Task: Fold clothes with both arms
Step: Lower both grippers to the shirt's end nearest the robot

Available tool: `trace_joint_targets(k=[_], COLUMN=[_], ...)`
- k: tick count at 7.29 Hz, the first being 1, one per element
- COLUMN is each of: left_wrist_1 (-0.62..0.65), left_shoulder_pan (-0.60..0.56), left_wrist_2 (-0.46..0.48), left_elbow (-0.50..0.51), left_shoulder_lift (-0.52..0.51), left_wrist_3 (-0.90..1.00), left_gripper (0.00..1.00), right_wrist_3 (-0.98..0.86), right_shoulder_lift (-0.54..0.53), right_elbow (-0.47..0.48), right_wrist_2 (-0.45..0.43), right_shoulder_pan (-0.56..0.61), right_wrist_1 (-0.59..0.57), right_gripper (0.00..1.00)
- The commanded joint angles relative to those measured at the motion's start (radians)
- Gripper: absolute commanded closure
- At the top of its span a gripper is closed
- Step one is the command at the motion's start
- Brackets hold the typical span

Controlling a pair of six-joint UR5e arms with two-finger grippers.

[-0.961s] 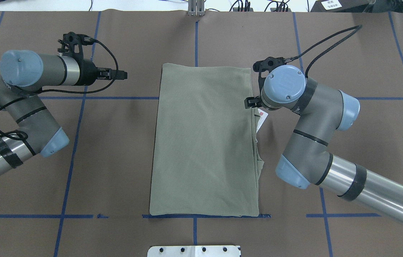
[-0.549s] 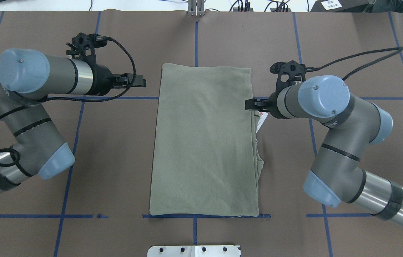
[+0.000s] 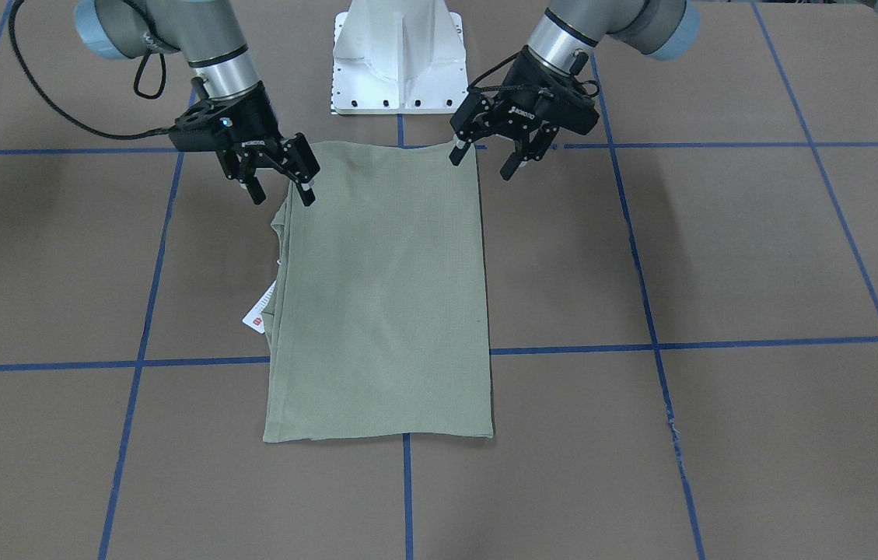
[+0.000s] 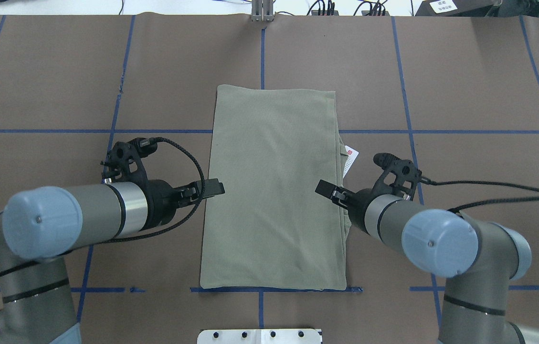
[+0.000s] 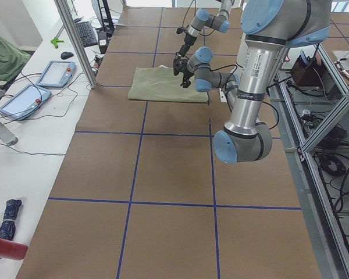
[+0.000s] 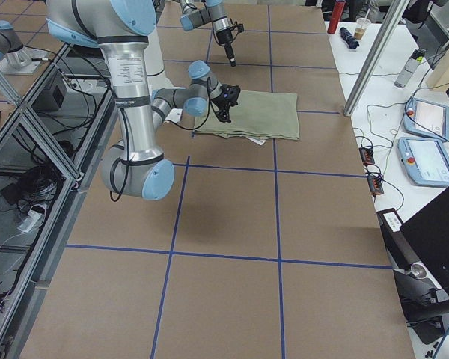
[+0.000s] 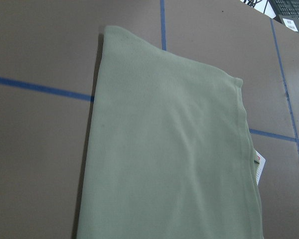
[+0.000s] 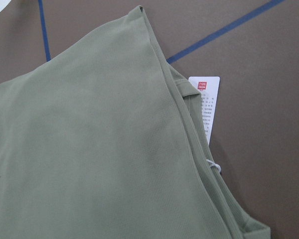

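The clothes are one sage-green shirt (image 4: 274,191), folded into a long flat rectangle in the middle of the table. Its white hang tag (image 4: 351,160) pokes out from the edge on my right-arm side, and shows again as hang tag (image 3: 260,311) in the front-facing view. My left gripper (image 3: 481,166) hovers open over the middle of the shirt's left long edge. Above the middle of the other long edge, my right gripper (image 3: 283,199) is open too. Neither holds anything. From overhead, the left gripper (image 4: 214,188) and right gripper (image 4: 324,188) sit at the shirt's two long edges.
The table is covered in brown paper with blue tape grid lines. The white pedestal base (image 3: 400,54) stands just behind the shirt's robot-side edge. Side benches hold tablets (image 5: 55,72) and a control pendant (image 6: 426,161), well away from the shirt.
Both arms have swung from the far half of the table back toward the robot. Their grippers now flank the shirt's middle. The shirt has not moved.
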Motion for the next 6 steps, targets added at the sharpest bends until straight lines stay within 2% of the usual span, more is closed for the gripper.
trace_joint_targets(k=[1,2,3,6], left_wrist_1=[-0.096,-0.111,-0.115,-0.147], left_shoulder_pan=[0.116,0.147,0.184,0.239], left_wrist_2=[0.114,0.136,0.171,0.176], left_elbow=[0.005,0.015,0.047,0.099], left_shoulder_lift=[0.065,0.088,0.090,0.093], left_wrist_3=[-0.245,-0.296,-0.325,-0.323], left_gripper=[0.24,0.31,0.31,0.29], right_wrist_3=[0.131,0.130,0.132,0.132], right_shoulder_lift=[-0.059,-0.060,-0.060,-0.058], right_elbow=[0.065,0.061,0.061,0.059], right_wrist_2=[-0.111,-0.126,-0.129,-0.140], right_shoulder_pan=[-0.100,-0.110,-0.111,-0.117], right_wrist_1=[0.004,0.002,0.004,0.004], right_gripper=[0.00,0.00,0.00,0.00])
